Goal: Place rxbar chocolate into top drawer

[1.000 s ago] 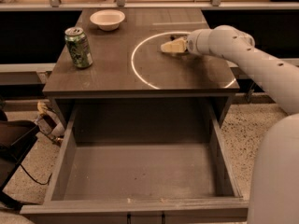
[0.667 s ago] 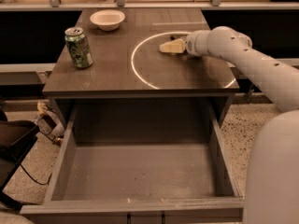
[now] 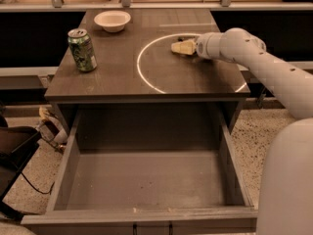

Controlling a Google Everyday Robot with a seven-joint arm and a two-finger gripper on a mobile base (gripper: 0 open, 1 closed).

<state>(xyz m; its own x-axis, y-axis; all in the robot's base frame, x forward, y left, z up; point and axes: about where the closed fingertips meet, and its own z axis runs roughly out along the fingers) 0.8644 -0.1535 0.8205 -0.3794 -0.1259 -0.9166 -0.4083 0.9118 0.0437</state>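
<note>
Cream-coloured gripper point(image 3: 183, 47) at the end of the long white robot arm point(image 3: 266, 65) sits low over the dark wooden table top point(image 3: 117, 77). It is on the right side, just inside a thin white ring point(image 3: 141, 71) drawn on the wood. I cannot tell if the gripper is loose or squeezing something.

A small dark shape point(image 3: 187, 36) lies right next to the gripper, on its far side. I think it is the little flat rxbar chocolate in its shiny black wrapper, but black on dark wood is hard to see, so I am not sure. The gripper is probably down there because that is where the bar is, and it has to be grabbed first.

The wide grey top drawer point(image 3: 146, 180) is pulled all the way out under the front of the table. Nothing is in it, so the bar is not put away yet. It looks open like that so the bar can go straight down inside.

A green soda can point(image 3: 82, 50) stands up on the left side, far from the gripper. A small round white bowl point(image 3: 112, 20) sits behind it near the back edge. Both are out of the way.

The can has light marks on it, but I cannot read any words. No writing shows on the dark shape either.
</note>
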